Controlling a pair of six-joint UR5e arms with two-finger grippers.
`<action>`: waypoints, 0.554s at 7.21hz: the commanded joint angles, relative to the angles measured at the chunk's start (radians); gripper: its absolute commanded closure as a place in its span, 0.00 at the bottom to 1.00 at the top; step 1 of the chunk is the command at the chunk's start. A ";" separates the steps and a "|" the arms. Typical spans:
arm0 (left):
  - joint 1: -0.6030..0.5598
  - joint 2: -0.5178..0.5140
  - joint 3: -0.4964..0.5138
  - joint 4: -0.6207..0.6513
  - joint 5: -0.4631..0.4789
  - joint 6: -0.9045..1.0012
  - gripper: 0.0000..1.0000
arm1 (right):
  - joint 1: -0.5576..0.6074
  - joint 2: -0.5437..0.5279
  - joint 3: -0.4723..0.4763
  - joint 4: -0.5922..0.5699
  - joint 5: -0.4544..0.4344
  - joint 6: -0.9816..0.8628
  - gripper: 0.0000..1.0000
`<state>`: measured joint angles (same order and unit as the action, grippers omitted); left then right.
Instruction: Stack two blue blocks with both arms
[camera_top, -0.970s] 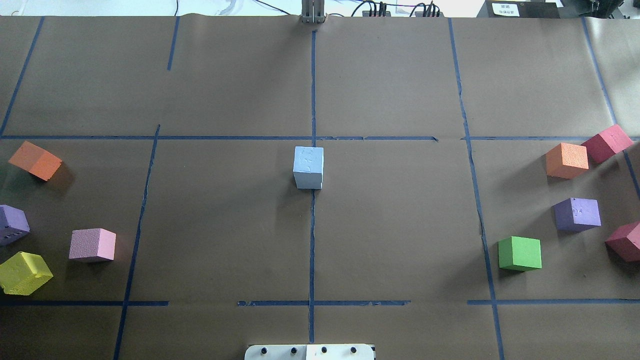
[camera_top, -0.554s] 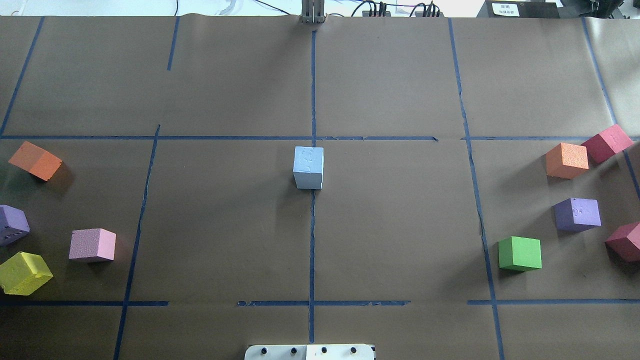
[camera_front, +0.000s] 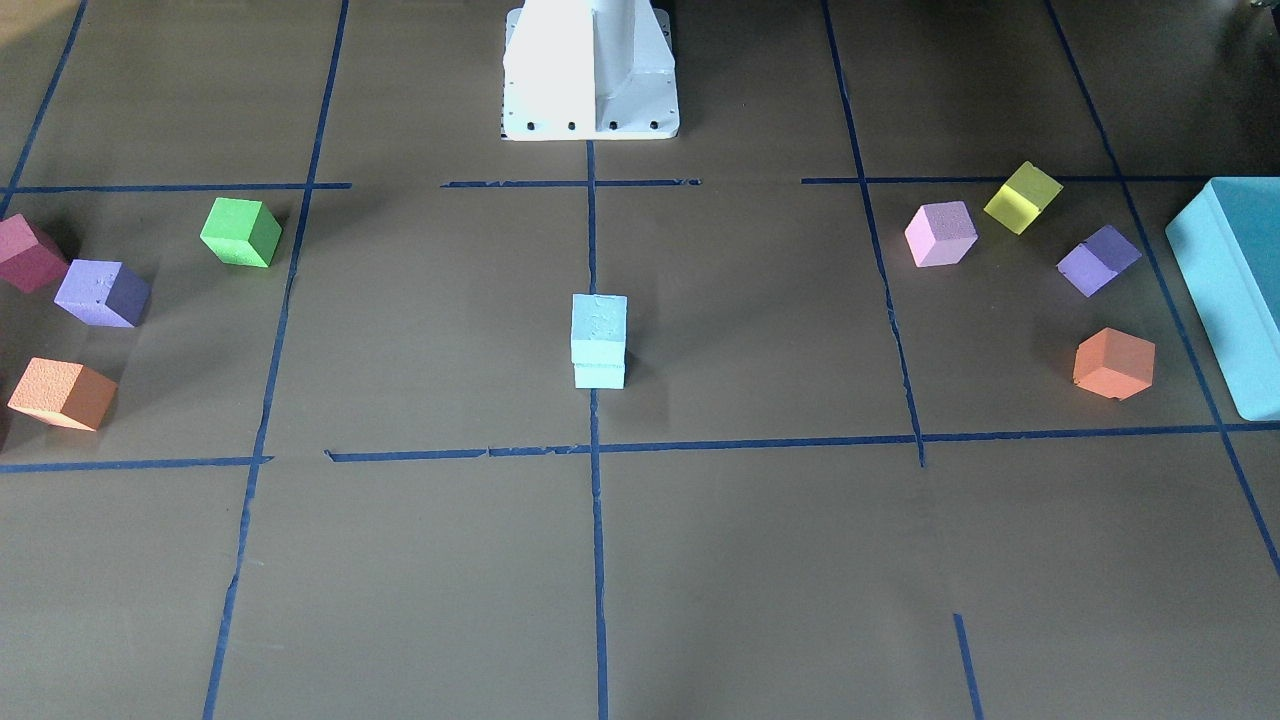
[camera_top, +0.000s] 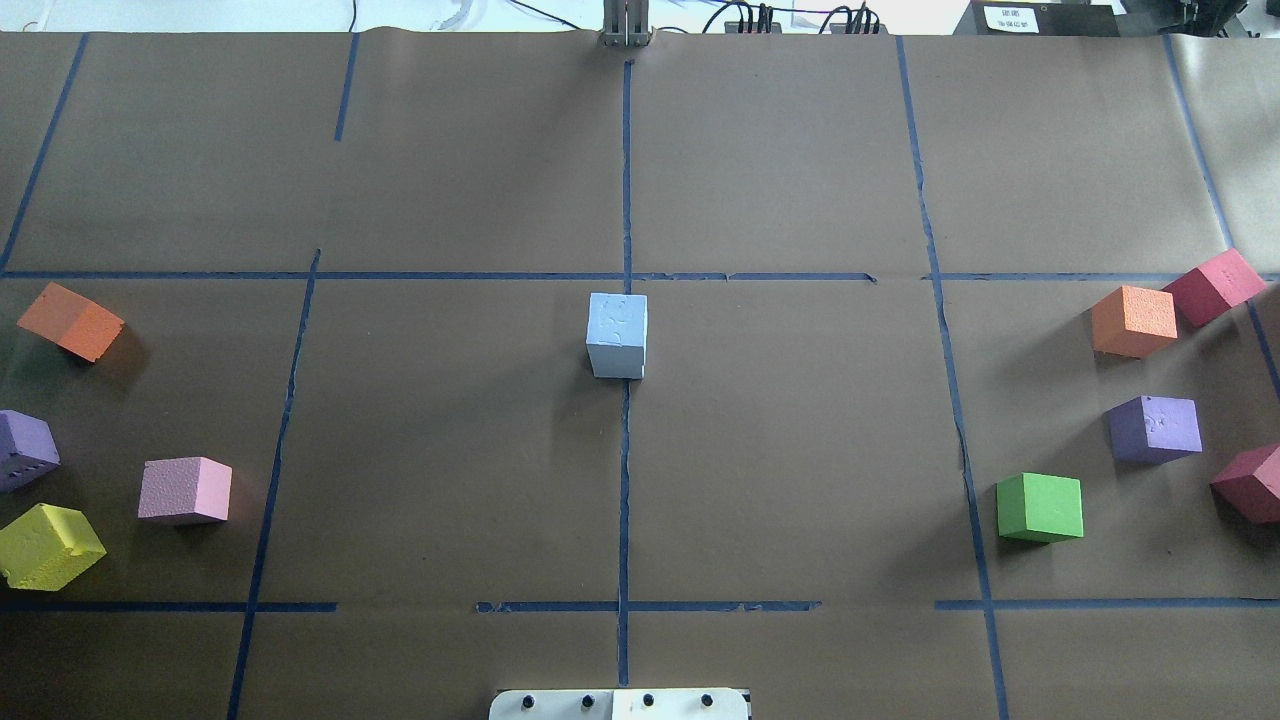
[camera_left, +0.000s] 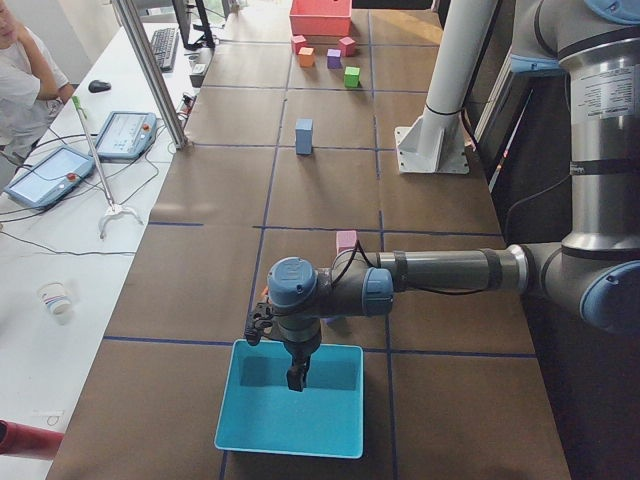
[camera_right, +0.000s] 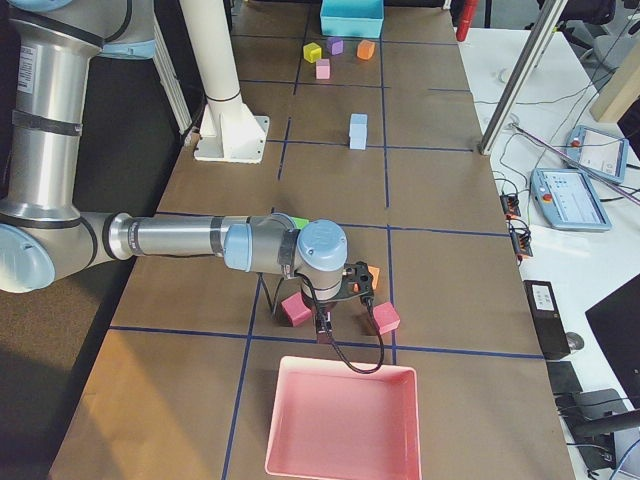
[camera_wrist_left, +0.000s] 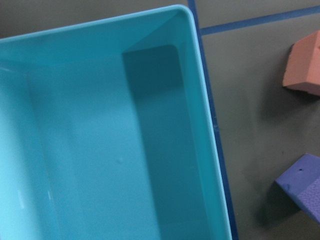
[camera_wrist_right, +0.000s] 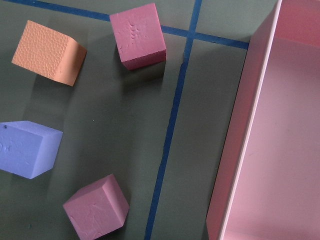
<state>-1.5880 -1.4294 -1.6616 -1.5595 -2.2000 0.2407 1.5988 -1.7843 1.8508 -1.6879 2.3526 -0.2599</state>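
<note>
Table (camera_top: 450, 450) covered in brown paper, blue tape (camera_top: 624, 500) grid. White bench (camera_left: 30, 330) alongside: keyboard (camera_left: 163, 47), mouse (camera_left: 99, 86), two pendants (camera_left: 124, 135), paper cup (camera_left: 57, 298). Aluminium post (camera_left: 150, 75) at table edge. Even light, soft shadows.

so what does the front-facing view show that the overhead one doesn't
Only front-facing: the stack reads as two blue cubes, upper block on lower block, and the teal box sits at the right edge. Only overhead: cables along the top edge; there the stack looks like one cube. Both: the stack on the centre tape line, and the green cube.
</note>
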 joint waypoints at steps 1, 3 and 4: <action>0.000 0.001 0.000 -0.001 0.017 0.000 0.00 | -0.003 -0.001 0.001 0.001 0.001 -0.004 0.00; 0.000 0.003 -0.001 0.004 0.016 0.002 0.00 | -0.013 -0.003 -0.001 0.001 0.001 -0.004 0.00; 0.000 0.001 -0.001 0.004 0.016 0.002 0.00 | -0.014 -0.004 -0.001 0.001 0.001 -0.004 0.00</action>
<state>-1.5877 -1.4275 -1.6627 -1.5566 -2.1844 0.2422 1.5872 -1.7873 1.8502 -1.6874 2.3531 -0.2637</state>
